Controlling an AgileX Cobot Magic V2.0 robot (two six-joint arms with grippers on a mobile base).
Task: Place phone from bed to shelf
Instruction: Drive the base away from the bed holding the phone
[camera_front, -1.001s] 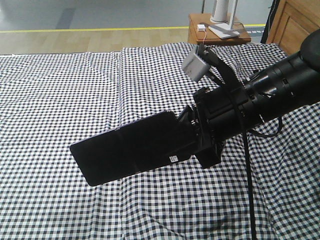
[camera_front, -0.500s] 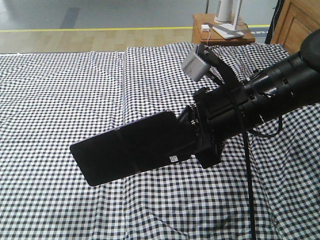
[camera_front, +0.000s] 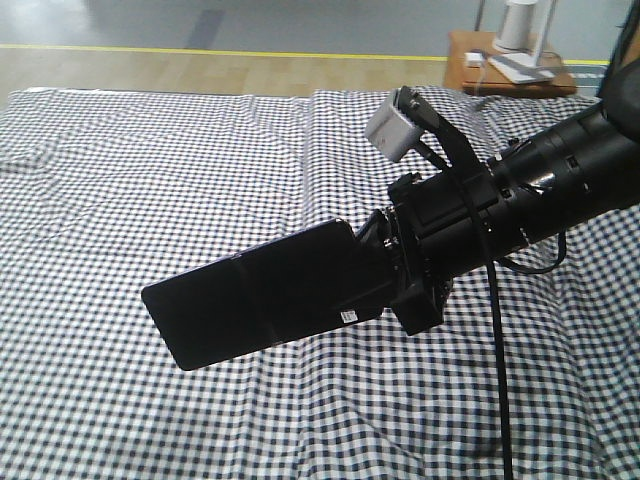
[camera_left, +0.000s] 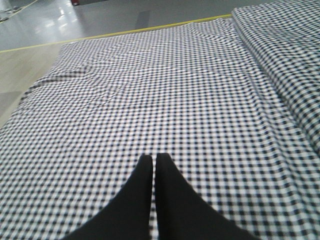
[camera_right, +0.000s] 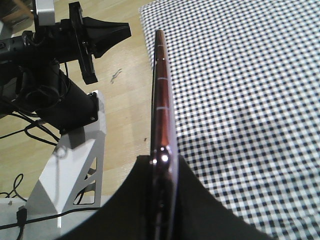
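Observation:
The phone (camera_front: 260, 300), black-screened and thin, hangs in the air over the checked bed (camera_front: 150, 150), tilted down to the left. My right gripper (camera_front: 372, 262) is shut on its right end. In the right wrist view the phone (camera_right: 161, 90) shows edge-on with a pinkish rim, clamped between the black fingers of the right gripper (camera_right: 162, 160). My left gripper (camera_left: 154, 159) is shut with nothing in it, held up beside the bed edge. The shelf is out of view.
A small wooden side table (camera_front: 510, 75) with white objects stands past the bed's far right corner. Wood floor with a yellow line (camera_front: 200, 50) runs behind the bed. The left arm (camera_right: 55, 40), the white robot base (camera_right: 65, 170) and cables show beside the bed edge.
In the front view the bed and side table have slid to the right, so the view has turned left. The right arm and phone keep the same place in the frame.

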